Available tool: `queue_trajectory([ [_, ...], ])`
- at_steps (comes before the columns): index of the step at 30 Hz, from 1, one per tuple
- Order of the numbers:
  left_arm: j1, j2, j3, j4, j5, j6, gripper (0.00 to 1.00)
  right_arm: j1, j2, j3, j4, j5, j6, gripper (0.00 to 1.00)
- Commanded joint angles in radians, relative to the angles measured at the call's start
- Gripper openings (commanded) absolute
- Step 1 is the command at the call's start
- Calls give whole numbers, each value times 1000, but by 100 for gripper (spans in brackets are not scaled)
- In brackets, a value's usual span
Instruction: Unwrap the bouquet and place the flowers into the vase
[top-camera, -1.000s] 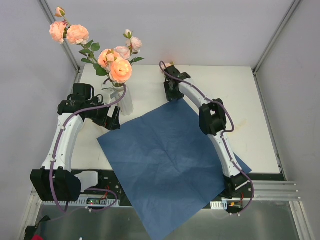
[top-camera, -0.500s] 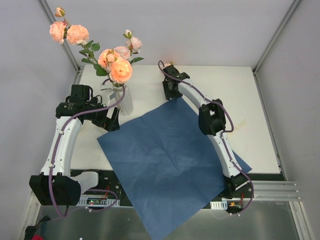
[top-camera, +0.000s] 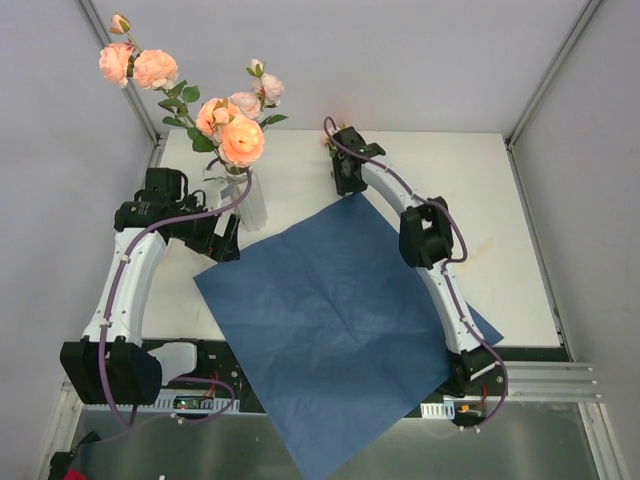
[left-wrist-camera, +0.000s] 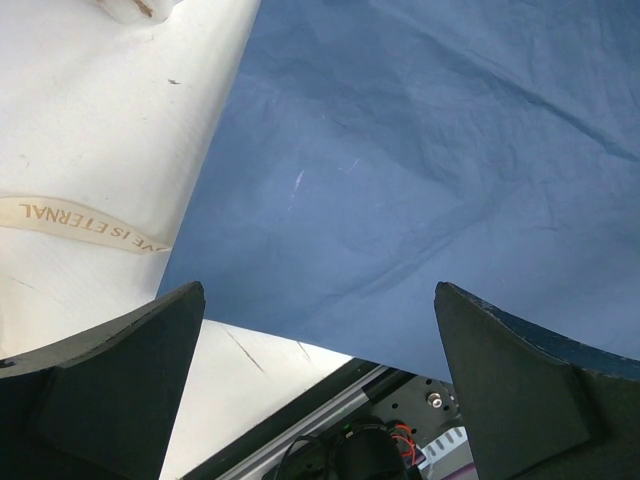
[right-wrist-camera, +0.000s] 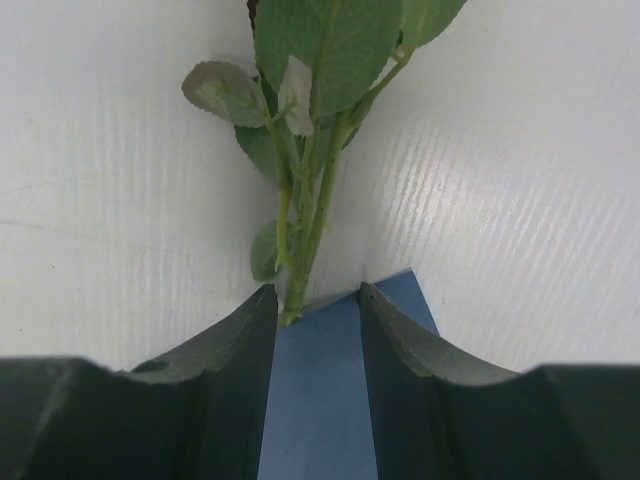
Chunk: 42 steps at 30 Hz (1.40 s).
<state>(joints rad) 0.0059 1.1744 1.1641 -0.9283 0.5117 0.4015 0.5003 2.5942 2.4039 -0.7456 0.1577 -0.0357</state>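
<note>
Where the white table (top-camera: 450, 190) runs to its far left corner, the vase (top-camera: 250, 205) stands up straight. Most of the flowers (top-camera: 232, 130) are in it. Their pink heads and green leaves spread high above its mouth, and some lean off to the far left.

The left gripper (left-wrist-camera: 318, 290) hangs just near of the vase, over the left edge of the blue paper (top-camera: 330, 310). Its two fingers are spread wide and nothing is in them. Beside that edge a cream ribbon (left-wrist-camera: 80, 225) with gold letters lies flat on the table, and one end comes right up to the paper.

The blue paper is spread out flat in the middle of the table. Its near corner hangs off the near edge.

The right gripper (right-wrist-camera: 316, 295) is low over the far corner of the paper. Its fingers are partly apart and do not pinch anything. One loose stem (right-wrist-camera: 310, 220) with green leaves lies on the table there. Its cut end sits between the fingertips, up against one of them, and the rest points away to the far side.
</note>
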Motion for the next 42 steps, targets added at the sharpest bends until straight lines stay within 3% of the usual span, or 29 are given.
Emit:
queue_trajectory([
  [1, -3, -13, 13, -14, -9, 13, 99, 12, 14, 43, -49, 16, -9, 41],
  [4, -3, -16, 8, -14, -7, 17, 99, 26, 15, 44, -67, 25, -16, 38],
  [11, -1, -42, -14, -14, -4, 30, 99, 27, 12, 40, -67, 37, -6, 11],
  [16, -1, -42, -21, -12, -6, 33, 99, 26, -28, -14, 3, 17, 33, 1],
  [21, 0, -42, -15, -15, -10, 37, 99, 32, -199, -289, 288, 3, 71, 1],
  [24, 0, -44, -11, -15, -10, 37, 99, 41, -331, -412, 545, 2, 42, 1],
  [28, 2, -47, -7, -14, -13, 37, 99, 49, -504, -663, 1016, -26, -18, 1],
  [31, 2, -53, -6, -15, -18, 39, 99, 53, -568, -727, 1190, -30, -21, 1],
  [39, 3, -62, -4, -21, -25, 40, 99, 53, -700, -919, 1345, 19, 23, 1],
  [42, 5, -64, -9, -23, -19, 37, 99, 49, -726, -880, 1129, 71, 93, 1],
])
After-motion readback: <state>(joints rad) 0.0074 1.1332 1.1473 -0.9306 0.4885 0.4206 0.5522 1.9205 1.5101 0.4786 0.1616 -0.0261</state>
